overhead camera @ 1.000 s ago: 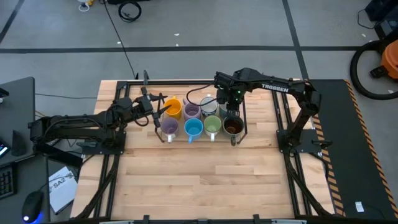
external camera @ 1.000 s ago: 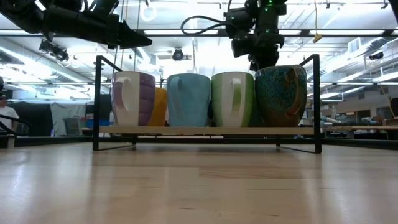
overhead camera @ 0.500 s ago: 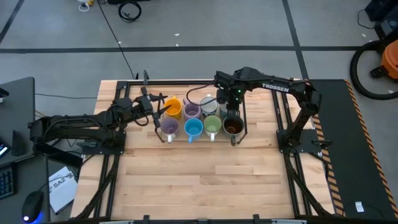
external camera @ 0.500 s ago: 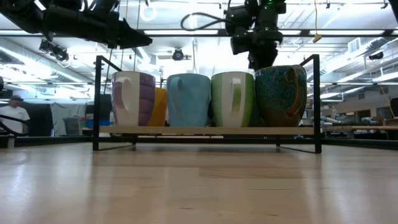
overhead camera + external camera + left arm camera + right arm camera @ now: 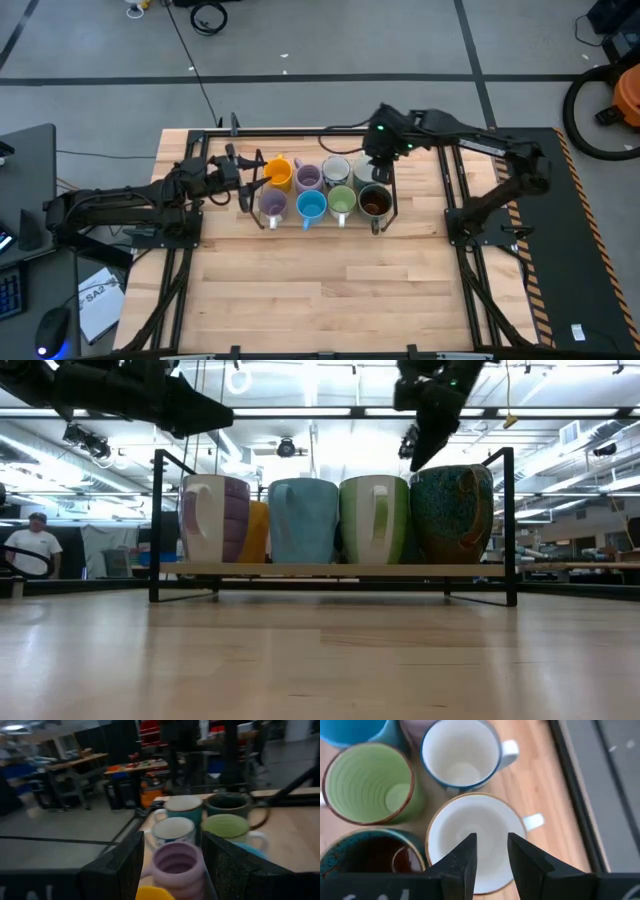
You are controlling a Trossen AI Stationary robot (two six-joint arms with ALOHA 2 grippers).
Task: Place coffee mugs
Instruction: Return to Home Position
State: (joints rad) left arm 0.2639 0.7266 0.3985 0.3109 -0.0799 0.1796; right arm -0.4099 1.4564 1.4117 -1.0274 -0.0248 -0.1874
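Wooden tabletop point(image 5: 330, 290): a black wire rack point(image 5: 512, 530) stands mid far edge with all eight small ceramic coffee mugs point(image 5: 311, 205) on it. The right gripper point(image 5: 491, 845) is empty, fingers slightly apart, just above the pale grey-white mug point(image 5: 480, 820). I worry a sideways exit clips its rim. The left gripper point(image 5: 172, 840) is half open and empty at the rack's left end. It could nudge the orange mug point(image 5: 278, 172).

low view: orange mug point(image 5: 257, 532) mostly hidden behind lavender mug point(image 5: 215, 520); right wrist view: dark mug point(image 5: 365, 852) edge-cut
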